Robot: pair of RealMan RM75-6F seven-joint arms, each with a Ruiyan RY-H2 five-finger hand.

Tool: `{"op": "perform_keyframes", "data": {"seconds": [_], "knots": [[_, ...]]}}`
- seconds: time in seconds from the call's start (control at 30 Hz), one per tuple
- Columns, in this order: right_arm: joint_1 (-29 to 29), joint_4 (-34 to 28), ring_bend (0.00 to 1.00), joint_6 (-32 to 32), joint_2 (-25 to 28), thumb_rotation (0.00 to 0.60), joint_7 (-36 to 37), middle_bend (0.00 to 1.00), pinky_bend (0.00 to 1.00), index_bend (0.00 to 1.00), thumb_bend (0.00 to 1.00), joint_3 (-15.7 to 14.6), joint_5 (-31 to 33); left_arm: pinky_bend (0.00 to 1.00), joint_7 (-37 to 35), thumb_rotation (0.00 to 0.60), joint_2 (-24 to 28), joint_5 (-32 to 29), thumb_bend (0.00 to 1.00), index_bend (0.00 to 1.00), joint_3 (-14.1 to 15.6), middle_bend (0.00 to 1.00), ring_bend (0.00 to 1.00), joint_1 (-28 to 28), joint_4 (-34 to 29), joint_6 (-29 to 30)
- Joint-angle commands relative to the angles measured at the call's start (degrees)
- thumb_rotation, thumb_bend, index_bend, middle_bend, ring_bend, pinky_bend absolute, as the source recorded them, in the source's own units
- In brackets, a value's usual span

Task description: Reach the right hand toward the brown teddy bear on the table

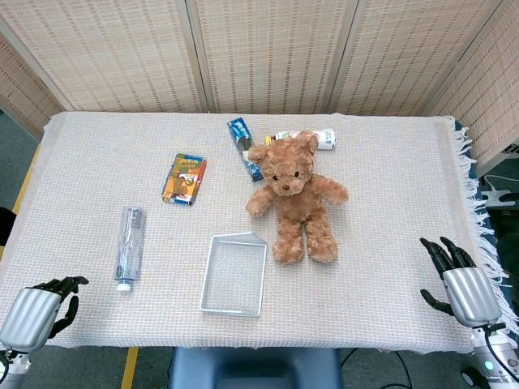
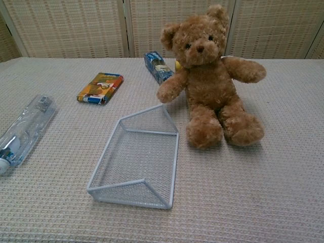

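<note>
The brown teddy bear (image 1: pixel 294 194) sits upright near the middle of the table, facing the front edge; the chest view shows the bear (image 2: pixel 210 76) large and right of centre. My right hand (image 1: pixel 461 285) hovers at the table's front right corner, fingers spread and empty, well to the right of and nearer than the bear. At the front left corner my left hand (image 1: pixel 39 309) hangs with fingers curled in and nothing in them. Neither hand appears in the chest view.
A white wire mesh tray (image 1: pixel 235 274) lies just front-left of the bear. A clear plastic bottle (image 1: pixel 129 246) lies on the left. A colourful box (image 1: pixel 184 178), a blue packet (image 1: pixel 243 147) and a small bottle (image 1: pixel 312 138) sit behind.
</note>
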Motion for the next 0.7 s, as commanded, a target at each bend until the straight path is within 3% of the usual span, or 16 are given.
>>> {"op": "perform_keyframes", "data": {"seconds": [0.03, 0.33, 0.47, 0.67, 0.7], "knots": [[-0.1, 0.1, 0.04, 0.2, -0.1, 0.600, 0.1, 0.14, 0.18, 0.00, 0.11, 0.0, -0.1, 0.73, 0.0, 0.600, 0.0, -0.1, 0.59, 0.37, 0.0, 0.48, 0.54, 0.0, -0.1, -0.1], [0.6, 0.5, 0.04, -0.5, -0.3, 0.600, 1.7, 0.14, 0.20, 0.00, 0.11, 0.4, 0.0, 0.73, -0.2, 0.600, 0.0, 0.4, 0.59, 0.37, 0.1, 0.48, 0.54, -0.2, 0.0, -0.2], [1.7, 2.3, 0.04, -0.6, -2.4, 0.600, 2.9, 0.14, 0.26, 0.03, 0.11, 2.3, 0.9, 0.73, -0.7, 0.600, -0.3, -0.1, 0.59, 0.37, -0.1, 0.48, 0.54, -0.7, 0.4, -1.1], [3.0, 5.5, 0.04, -1.0, -5.3, 0.600, 3.4, 0.14, 0.26, 0.10, 0.12, 4.1, 2.2, 0.73, -1.1, 0.600, -0.4, -0.3, 0.59, 0.37, -0.2, 0.48, 0.54, -1.0, 0.8, -1.7], [4.4, 7.3, 0.04, -1.1, -7.7, 0.600, 5.7, 0.14, 0.26, 0.11, 0.12, 6.3, 3.4, 0.73, -1.0, 0.600, -0.2, -0.2, 0.59, 0.37, 0.2, 0.48, 0.54, -0.9, 0.6, -1.9]]}}
